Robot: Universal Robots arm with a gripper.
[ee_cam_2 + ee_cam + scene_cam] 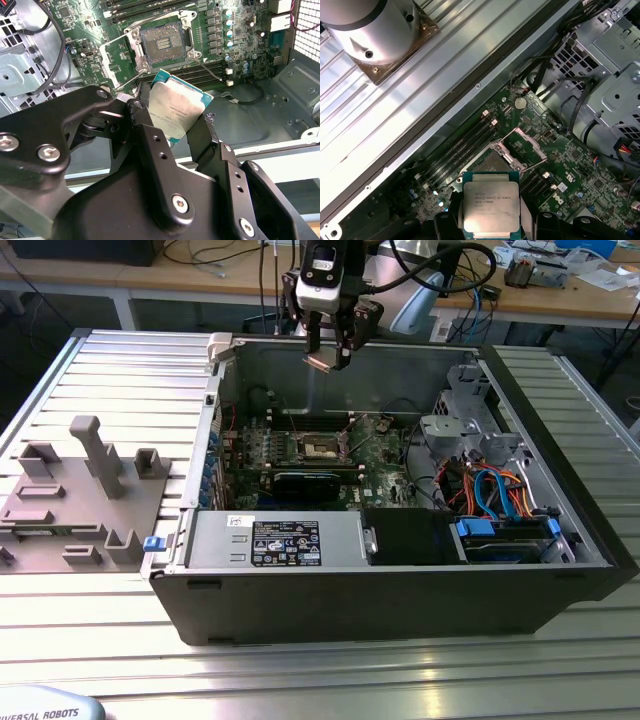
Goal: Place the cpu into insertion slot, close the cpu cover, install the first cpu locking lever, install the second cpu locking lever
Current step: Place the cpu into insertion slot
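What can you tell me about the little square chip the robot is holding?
The cpu is a thin square chip, its silvery metal face printed with small text and edged in blue-green. The gripper clamps it by two opposite edges, tilted, in the air above the open computer case. It touches nothing else and hangs apart from the insertion slot on the green board below.

The insertion slot (322,447) sat in the circuit board (385,455) inside the case (350,610). Up above the slot hung the cpu (318,362), pinched in the gripper (328,358). The cpu cover (527,145) stood open just beside the slot. The drive cage (455,425) sat at the exterior view's right of the slot. A holder block (90,490) lay far at its left, outside the case.
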